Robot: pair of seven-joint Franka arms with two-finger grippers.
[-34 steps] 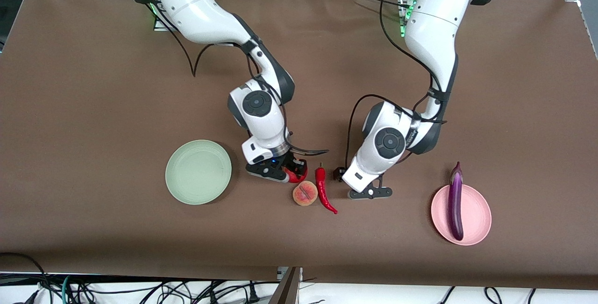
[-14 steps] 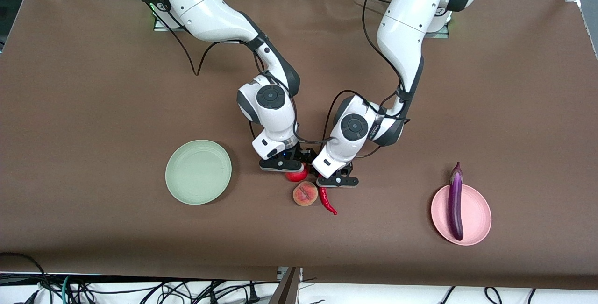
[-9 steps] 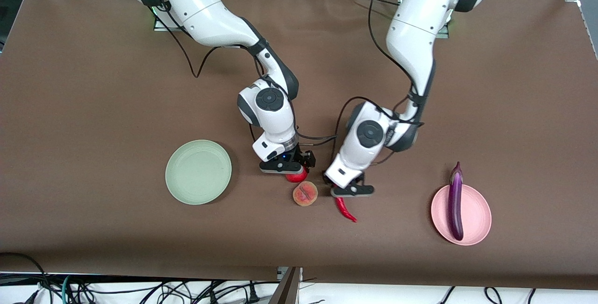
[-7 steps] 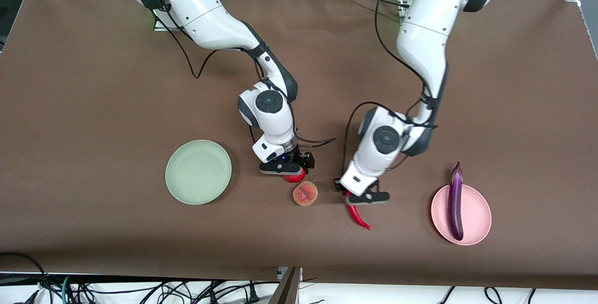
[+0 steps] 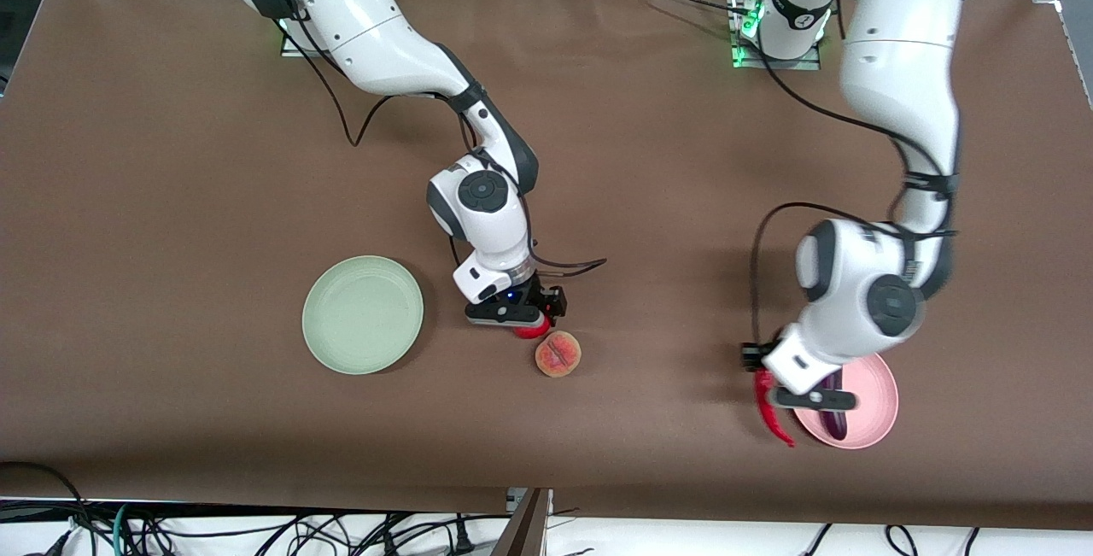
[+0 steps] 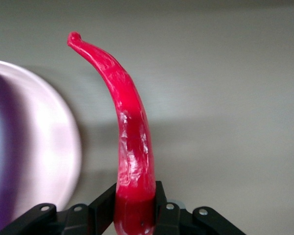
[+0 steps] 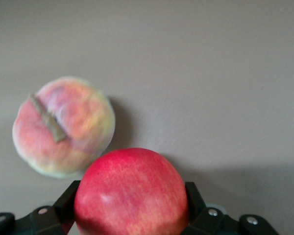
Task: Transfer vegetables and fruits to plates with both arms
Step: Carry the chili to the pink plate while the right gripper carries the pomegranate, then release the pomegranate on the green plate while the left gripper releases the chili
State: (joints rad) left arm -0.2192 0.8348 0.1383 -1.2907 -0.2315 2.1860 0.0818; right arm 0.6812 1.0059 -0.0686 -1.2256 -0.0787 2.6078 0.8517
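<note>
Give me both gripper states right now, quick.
Left gripper: jaws shut on the chili pepper, over the pink plate's rim.
Right gripper: jaws gripping the pomegranate, beside the peach.

Left tool clamped tight, right tool gripping, both low.

The left arm hides most of the eggplant; the pomegranate shows only partly under the right gripper.
</note>
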